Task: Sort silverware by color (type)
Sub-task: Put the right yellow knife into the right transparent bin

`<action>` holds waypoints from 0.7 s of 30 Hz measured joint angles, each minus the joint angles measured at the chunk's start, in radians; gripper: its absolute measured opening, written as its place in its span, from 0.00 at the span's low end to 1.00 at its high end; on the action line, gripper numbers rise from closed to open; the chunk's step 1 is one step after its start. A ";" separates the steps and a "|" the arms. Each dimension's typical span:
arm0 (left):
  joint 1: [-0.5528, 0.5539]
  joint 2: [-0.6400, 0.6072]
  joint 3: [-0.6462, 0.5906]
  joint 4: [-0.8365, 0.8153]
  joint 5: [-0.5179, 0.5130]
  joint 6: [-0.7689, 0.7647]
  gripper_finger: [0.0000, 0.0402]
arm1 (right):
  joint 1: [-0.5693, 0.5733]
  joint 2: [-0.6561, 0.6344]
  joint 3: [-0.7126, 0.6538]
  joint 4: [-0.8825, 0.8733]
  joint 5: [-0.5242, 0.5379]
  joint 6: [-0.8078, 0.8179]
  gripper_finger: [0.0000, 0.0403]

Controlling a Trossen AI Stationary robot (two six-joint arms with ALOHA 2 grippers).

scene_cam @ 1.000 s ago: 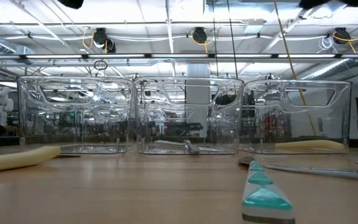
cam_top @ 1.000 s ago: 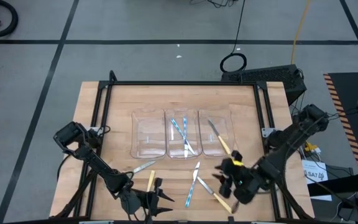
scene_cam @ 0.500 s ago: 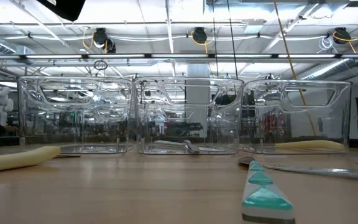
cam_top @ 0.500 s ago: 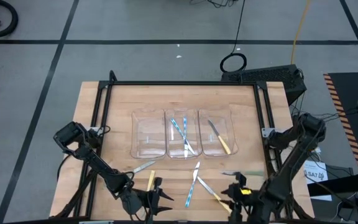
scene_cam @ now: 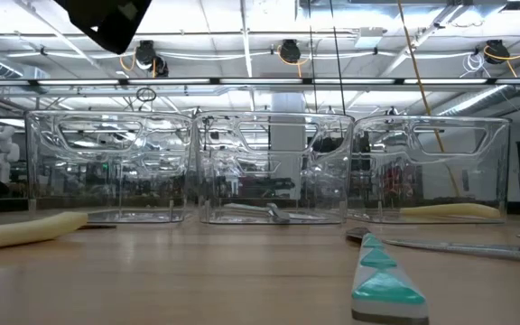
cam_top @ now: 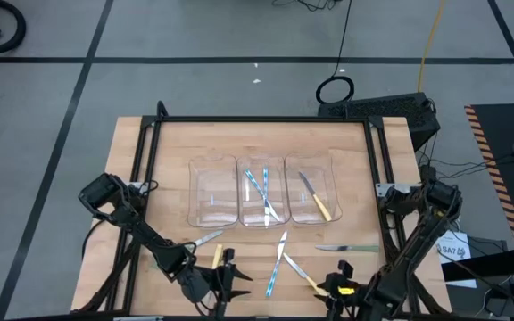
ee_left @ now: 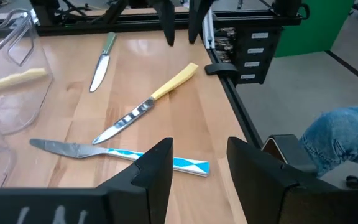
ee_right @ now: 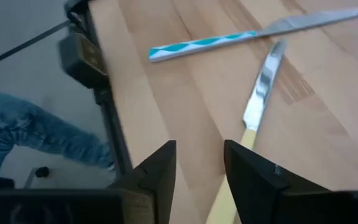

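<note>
1. The silverware lies partly in two of three clear bins (cam_top: 213, 192) at the middle of the table (cam_top: 168, 152), and partly loose on the wood in front of them.
2. In the middle bin lie light-blue pieces (cam_top: 259, 189); in the right bin lies a yellow knife (cam_top: 314, 198). The left bin is empty.
3. Loose on the table, near the front edge: a blue knife (cam_top: 276, 266) and a second yellow knife (cam_top: 298, 273), which nearly touch each other in the high view.
4. A green knife (cam_top: 346, 249) lies to the right of these two, apart from them, flat on the wood.
5. More to the left lie a yellow-handled piece (cam_top: 216, 259) and a silvery piece (cam_top: 205, 239), close to each other.
6. The left gripper (ee_left: 197, 165) is raised above the front edge of the table, just beside the yellow-handled piece. Its fingers (ee_left: 157, 168) stand apart with a clear gap, and nothing is between them.
7. The right gripper (ee_right: 199, 163) is at the front edge too, beside the handle end of the second yellow knife. Its fingers (ee_right: 160, 167) are apart and hold nothing; the handle shows between them but lies on the table.
8. Blue jeans of a person (ee_left: 337, 134) show beyond the table edge in both wrist views.
</note>
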State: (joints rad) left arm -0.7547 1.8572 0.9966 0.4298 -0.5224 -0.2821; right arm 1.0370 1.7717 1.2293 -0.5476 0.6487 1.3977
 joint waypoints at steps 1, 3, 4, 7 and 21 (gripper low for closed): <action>0.000 0.000 0.000 -0.003 0.000 -0.005 0.40 | -0.001 0.007 0.000 0.000 -0.004 0.010 0.32; -0.001 0.000 0.000 -0.016 0.000 -0.014 0.40 | -0.002 0.018 0.002 -0.006 -0.025 0.031 0.32; -0.001 0.000 0.000 -0.022 0.000 -0.016 0.40 | -0.001 0.025 0.007 -0.012 -0.026 0.037 0.32; -0.001 0.000 0.000 -0.043 0.000 -0.019 0.40 | -0.001 0.045 0.027 -0.040 -0.027 0.066 0.32; 0.016 0.000 0.000 -0.091 0.000 -0.104 0.40 | 0.003 0.241 0.285 -0.307 -0.165 0.163 0.32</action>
State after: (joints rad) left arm -0.7391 1.8572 0.9966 0.3386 -0.5228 -0.3859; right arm 1.0403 2.0130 1.5146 -0.8543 0.4839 1.5612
